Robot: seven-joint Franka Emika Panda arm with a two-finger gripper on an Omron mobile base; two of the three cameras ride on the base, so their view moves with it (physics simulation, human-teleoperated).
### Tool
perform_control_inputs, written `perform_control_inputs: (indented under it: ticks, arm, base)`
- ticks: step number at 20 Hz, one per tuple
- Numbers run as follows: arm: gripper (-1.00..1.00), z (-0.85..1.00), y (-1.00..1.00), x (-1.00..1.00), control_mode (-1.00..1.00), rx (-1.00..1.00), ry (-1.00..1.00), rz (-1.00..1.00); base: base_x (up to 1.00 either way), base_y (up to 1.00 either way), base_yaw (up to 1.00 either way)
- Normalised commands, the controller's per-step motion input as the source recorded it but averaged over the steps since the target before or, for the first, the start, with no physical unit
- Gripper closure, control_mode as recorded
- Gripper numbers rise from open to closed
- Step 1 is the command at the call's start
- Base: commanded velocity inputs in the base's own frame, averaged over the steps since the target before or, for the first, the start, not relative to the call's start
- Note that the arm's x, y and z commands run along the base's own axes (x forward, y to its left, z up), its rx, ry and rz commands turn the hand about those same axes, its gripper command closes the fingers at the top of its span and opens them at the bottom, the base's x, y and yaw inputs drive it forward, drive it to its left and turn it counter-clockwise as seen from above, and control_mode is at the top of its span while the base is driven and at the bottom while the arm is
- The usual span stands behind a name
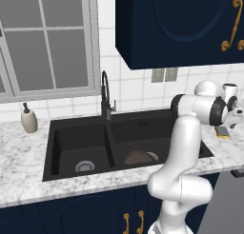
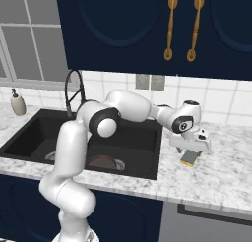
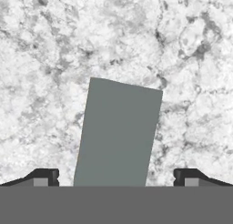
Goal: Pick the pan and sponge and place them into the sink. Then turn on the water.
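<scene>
The claw [image 3: 116, 176] stands spread wide over the small green-topped yellow sponge [image 3: 117, 134], bare white marble counter [image 3: 45, 59] on both sides of it. The dark blue wall cabinet [image 2: 147, 29] overhangs above; the black double-basin sink [image 2: 142, 157] lies open beside.

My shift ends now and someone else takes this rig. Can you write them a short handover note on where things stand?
Gripper: open, above the sponge, fingertips either side, not closed on it.
Sponge: on the counter right of the sink.
Pan: already in the right basin.
Faucet: no water visible.
Done: pan placed.
Left: grasp the sponge, put it in the sink, turn on the water.
</scene>
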Motion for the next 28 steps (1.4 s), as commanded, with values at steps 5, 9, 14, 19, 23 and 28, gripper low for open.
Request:
perform_control_inputs:
  ticks: [5,9,14,19,23,28]
  arm:
    - [-1.00,-0.13,0.00,0.00,-1.00,0.00,0.00,-0.01]
    - [-1.00,-0.17,0.00,0.00,-1.00,0.00,0.00,-0.01]
    - [-1.00,-0.23,0.00,0.00,-1.00,0.00,0.00,-0.01]
    - [-1.00,-0.20,-0.04,0.00,-1.00,0.00,0.00,-0.02]
    - [-1.00,-0.22,0.00,0.00,-1.00,0.00,0.00,-0.02]
    - [-1.00,-0.06,0.00,0.00,-1.00,0.00,0.00,-0.01]
  base:
    - [0.00,0.00,0.00]
    - [0.00,0.00,0.00]
    - [0.00,0.00,0.00]
    - [0.00,0.00,0.00]
    - [0.00,0.00,0.00]
    - [0.00,0.00,0.00]
